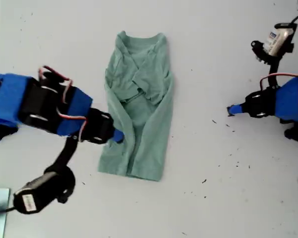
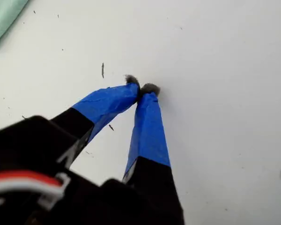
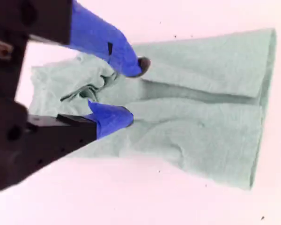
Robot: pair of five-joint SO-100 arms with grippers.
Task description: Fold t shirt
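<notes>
T shirt point(image 1: 139, 109) lies side-folded mid-bench point(image 1: 213, 198); my second gripper point(image 3: 126, 93), jaws wide, hovers over its long edge, my first gripper point(image 2: 143, 89) pinched empty well apart: risk that a shallow bite lifts one layer only, undoing the fold.

Both arms' bases cut off at the exterior view's left and right edges, t shirt point(image 1: 139, 106) sleeves folded across the front and visible, only its corner point(image 2: 3, 16) in the first wrist view, dark table specks too small to identify.
</notes>
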